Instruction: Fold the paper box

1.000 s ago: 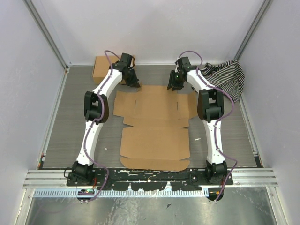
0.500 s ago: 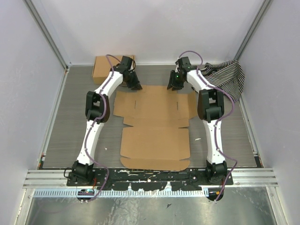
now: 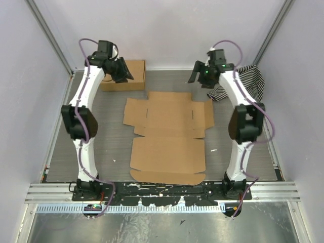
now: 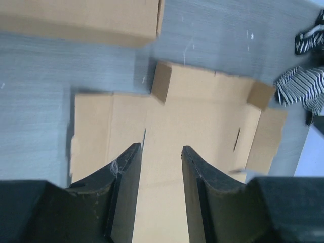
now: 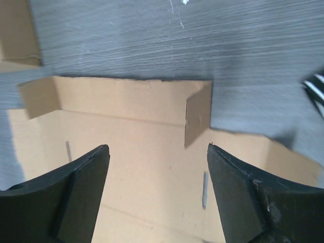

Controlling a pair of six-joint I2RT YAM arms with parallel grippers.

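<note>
Both the left gripper [image 4: 160, 148] and right gripper [image 5: 157, 148] are held spread, empty, above the paper box [image 3: 168, 134], judged light, stiff, creasable; best gripped at its raised corner flaps [image 5: 197, 114].

Matt brown cardboard paper box [image 3: 167, 152], grey matt wood-grained table [image 3: 111, 147], striped cloth [image 3: 253, 81]
</note>
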